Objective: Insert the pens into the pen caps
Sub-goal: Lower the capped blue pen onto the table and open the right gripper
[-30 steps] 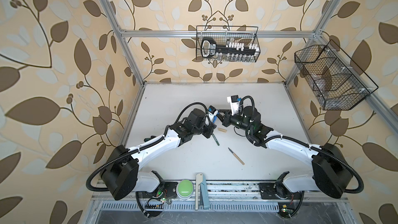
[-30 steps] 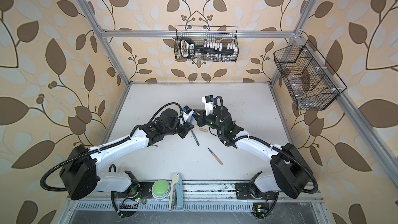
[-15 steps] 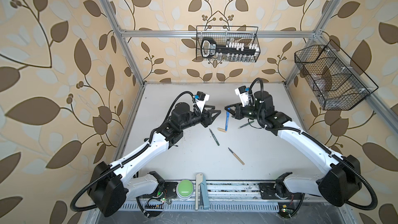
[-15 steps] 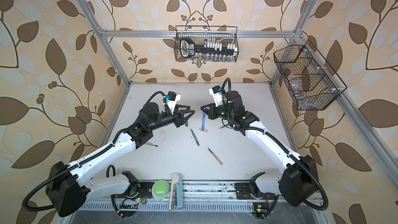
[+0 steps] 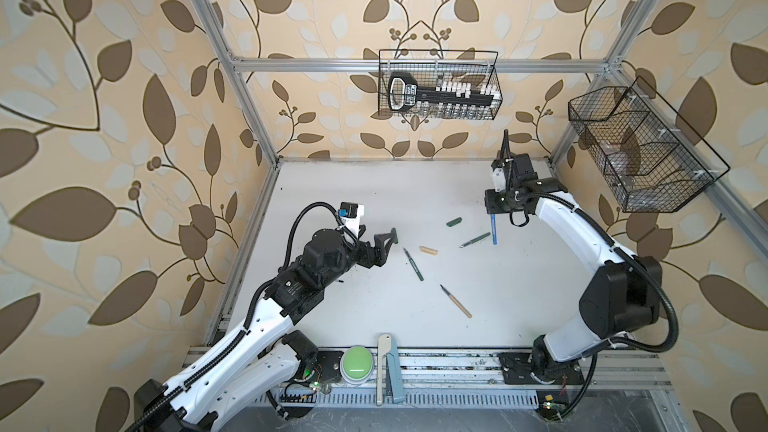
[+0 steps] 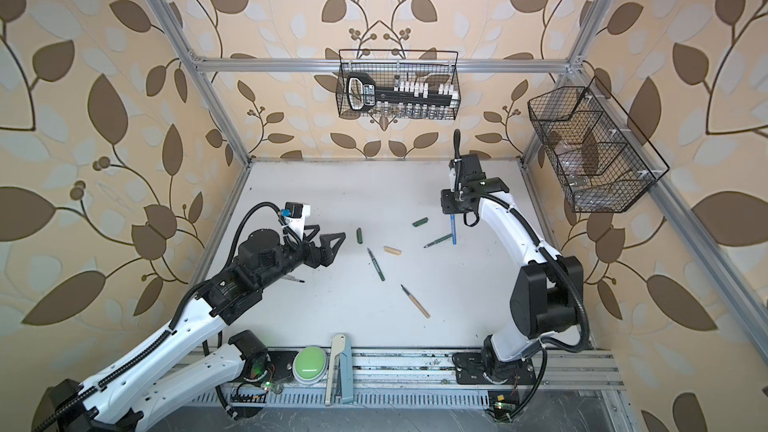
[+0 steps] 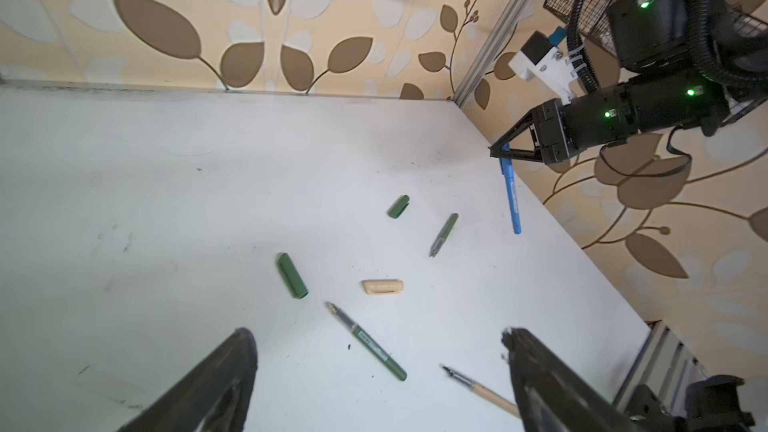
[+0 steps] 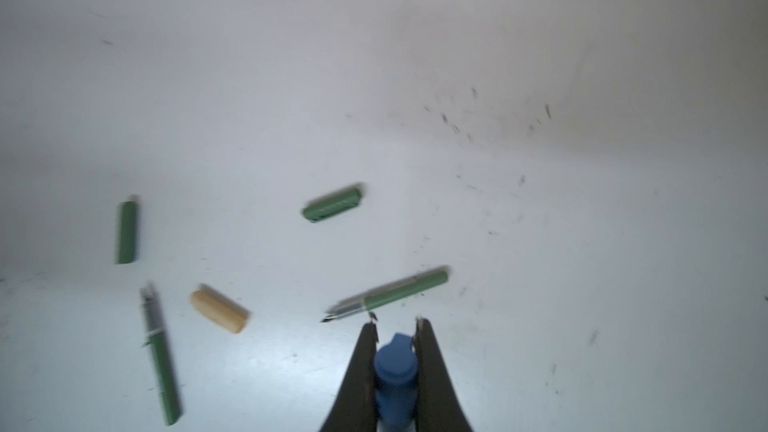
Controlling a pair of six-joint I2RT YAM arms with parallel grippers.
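leaf-print walls [image 5: 104, 160] | scuffed white table [image 5: 353, 201] | left jaws spread wide, empty | right jaws clamp blue pen [image 5: 493, 229]

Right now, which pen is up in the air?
The slim blue pen, hanging from the right pincer. The two dark green pens and the tan pen lie on the white table.

The white counter [image 5: 532, 305] carries 2 green pens [image 5: 413, 264] [image 5: 476, 240], 2 green caps [image 6: 359, 236] [image 5: 454, 222], a tan cap [image 5: 428, 250], a tan pen [image 5: 456, 302], and what may be a thin black rod [image 6: 297, 280], mostly hidden.
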